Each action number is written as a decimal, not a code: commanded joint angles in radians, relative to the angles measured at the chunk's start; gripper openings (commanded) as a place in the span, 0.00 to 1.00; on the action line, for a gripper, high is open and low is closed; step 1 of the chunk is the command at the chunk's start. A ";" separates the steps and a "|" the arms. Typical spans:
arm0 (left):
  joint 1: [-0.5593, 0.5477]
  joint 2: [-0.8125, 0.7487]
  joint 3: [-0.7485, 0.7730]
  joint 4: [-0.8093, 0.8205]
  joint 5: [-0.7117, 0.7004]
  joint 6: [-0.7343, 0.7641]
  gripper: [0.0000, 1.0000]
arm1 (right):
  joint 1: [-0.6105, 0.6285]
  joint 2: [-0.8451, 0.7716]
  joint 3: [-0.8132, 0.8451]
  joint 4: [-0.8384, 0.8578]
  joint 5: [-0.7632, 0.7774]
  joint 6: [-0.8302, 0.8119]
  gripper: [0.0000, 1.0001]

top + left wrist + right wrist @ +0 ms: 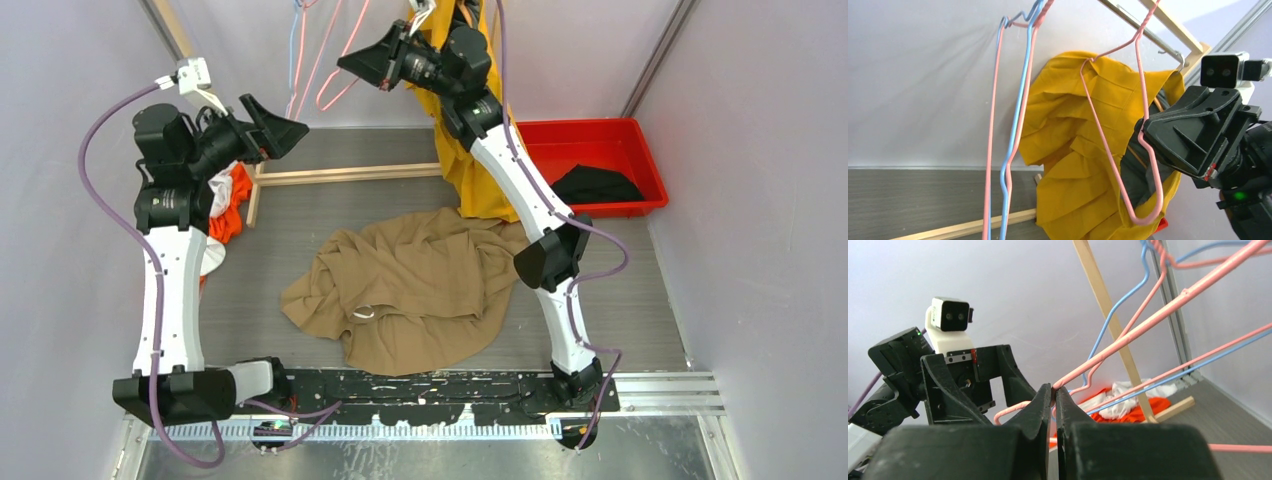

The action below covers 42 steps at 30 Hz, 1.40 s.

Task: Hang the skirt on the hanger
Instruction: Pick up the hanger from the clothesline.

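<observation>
The skirt (410, 290) lies crumpled mid-frame on the surface (300, 215). A bin (620, 150) sits at upper right, hangers (300, 60) hang at top centre, and a clothes pile (235, 200) lies at left.

The pink hanger (1148, 322), blue hanger (1018, 102) and yellow garment (1073, 150) crowd the back; bare table (640, 300) flanks the skirt (410, 285).

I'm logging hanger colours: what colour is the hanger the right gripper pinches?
Pink. The right gripper pinches the hanger, clearest in the right wrist view.

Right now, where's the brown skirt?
In the top view, the skirt lies crumpled on the table between the left arm and right arm, in front of the yellow garment and left of the red bin.
</observation>
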 commanded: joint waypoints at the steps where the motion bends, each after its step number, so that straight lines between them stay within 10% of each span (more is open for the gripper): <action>1: 0.008 -0.065 -0.007 0.031 -0.022 -0.022 0.99 | -0.020 0.001 0.046 0.248 -0.073 0.036 0.01; 7: 0.011 -0.085 0.005 -0.004 -0.045 -0.016 1.00 | -0.020 0.036 0.093 0.340 -0.132 0.095 0.01; 21: 0.022 -0.110 -0.012 -0.029 -0.087 -0.045 0.99 | 0.073 -0.236 -0.391 0.582 -0.295 0.195 0.01; 31: 0.024 -0.163 0.018 -0.111 -0.093 -0.046 1.00 | 0.193 -0.616 -0.732 -0.068 -0.291 -0.258 0.01; 42: 0.022 -0.329 -0.223 -0.094 0.035 -0.126 0.99 | 0.286 -1.092 -1.431 0.107 -0.331 -0.050 0.01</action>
